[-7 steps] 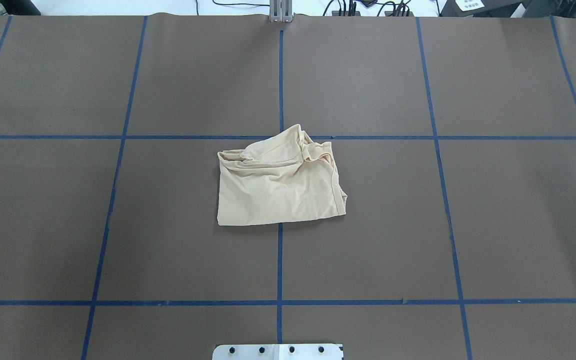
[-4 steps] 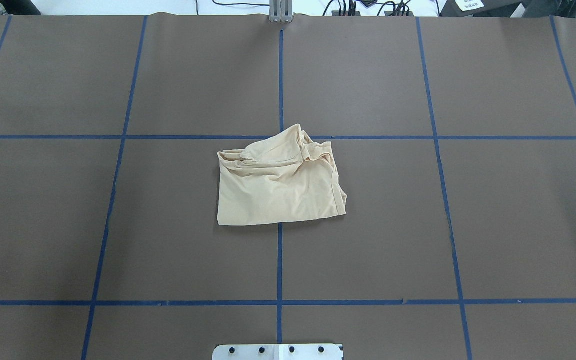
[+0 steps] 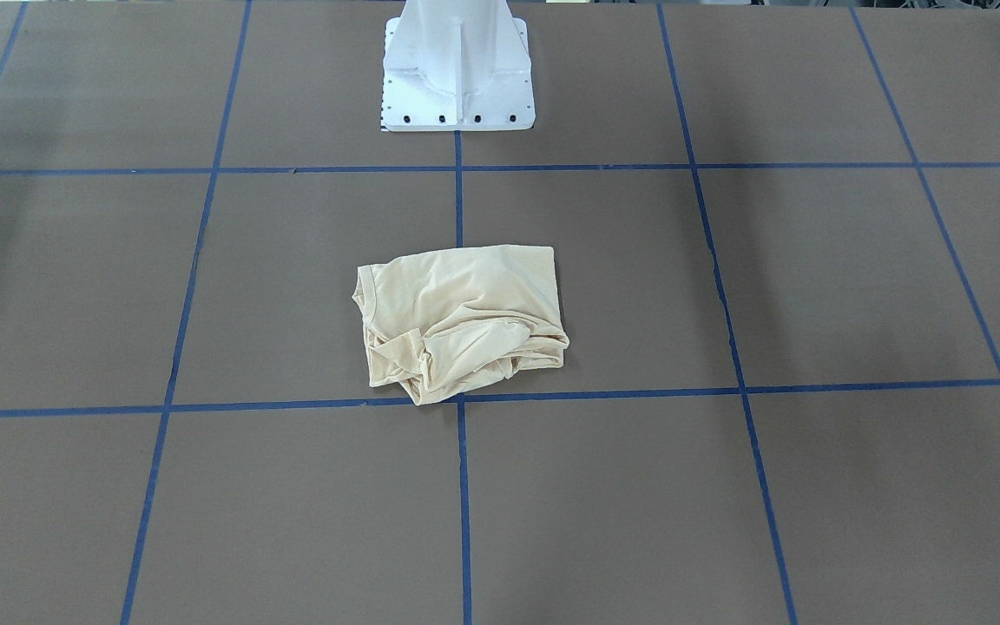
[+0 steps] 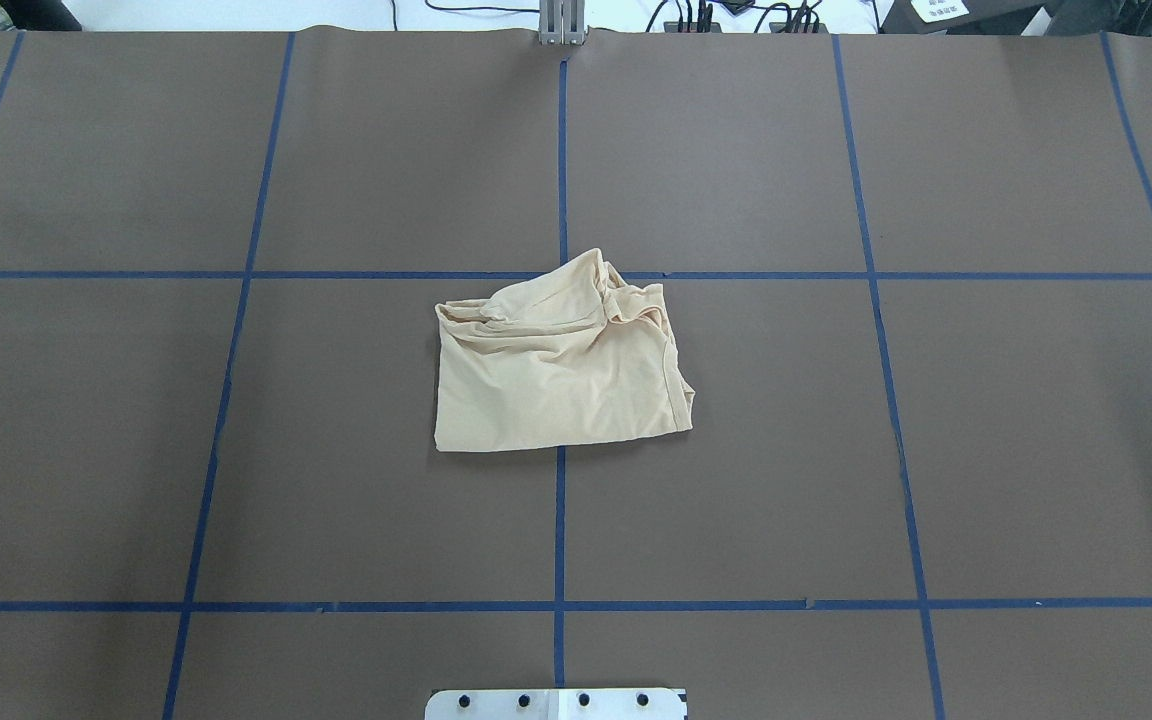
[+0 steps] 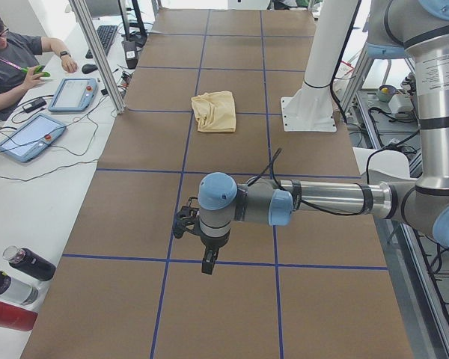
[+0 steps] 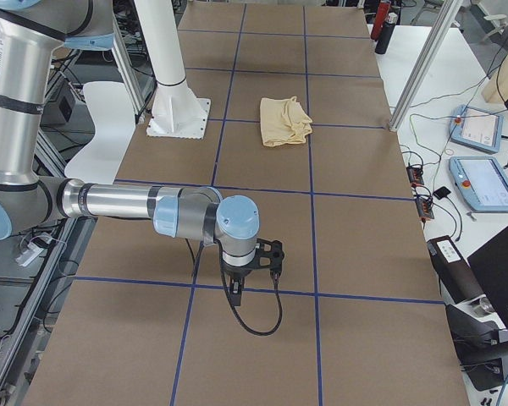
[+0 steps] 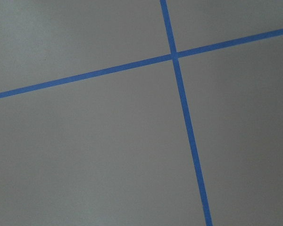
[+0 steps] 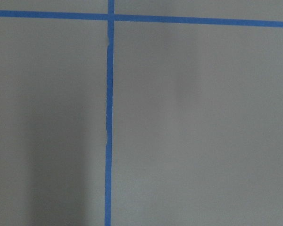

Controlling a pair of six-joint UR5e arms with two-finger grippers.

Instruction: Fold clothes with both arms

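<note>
The pale cream-yellow T-shirt (image 4: 556, 375) lies folded into a rumpled bundle at the table's middle, print hidden; it also shows in the front view (image 3: 461, 321) and both side views (image 5: 215, 111) (image 6: 285, 120). My left arm's black gripper (image 5: 202, 254) hangs over the brown cover far from the shirt, near the table's left end. My right arm's gripper (image 6: 247, 269) hangs likewise near the right end. I cannot tell whether either is open or shut. Both wrist views show only brown cover and blue tape lines.
The white pedestal base (image 3: 458, 69) stands at the robot's edge, behind the shirt. An operator (image 5: 11, 63) sits beside tablets (image 5: 30, 136) off the far side. Bottles (image 5: 15, 288) stand off the far side, toward the table's left end. Aluminium posts (image 6: 423, 59) rise at the far edge.
</note>
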